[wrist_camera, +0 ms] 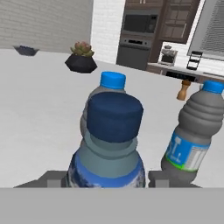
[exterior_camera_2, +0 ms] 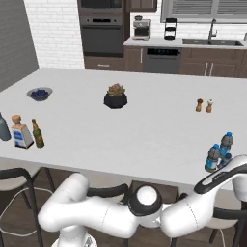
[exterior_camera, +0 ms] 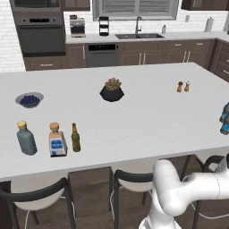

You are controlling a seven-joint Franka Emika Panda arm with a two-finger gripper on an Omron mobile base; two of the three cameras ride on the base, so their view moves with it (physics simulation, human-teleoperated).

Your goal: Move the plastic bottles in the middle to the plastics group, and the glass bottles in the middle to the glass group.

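Hand view puts a water bottle (wrist_camera: pixel 109 148) with a dark blue cap right up against the camera, standing between the two fingertips (wrist_camera: pixel 54 179) of the tool (wrist_camera: pixel 109 181), which sit just beside its sides; whether they pinch it or have let go I cannot tell. Two more water bottles stand close behind and beside it, so this looks like the plastics group (exterior_camera_2: pixel 219 152) at the bench's (exterior_camera_2: pixel 144 130) near right edge, with the bottle being set among its kind. Far along the bench, the slim green bottle (exterior_camera: pixel 75 137) stands upright beside the square clear bottle (exterior_camera: pixel 57 141) and the grey bottle (exterior_camera: pixel 26 138), seemingly sorted with the glass.
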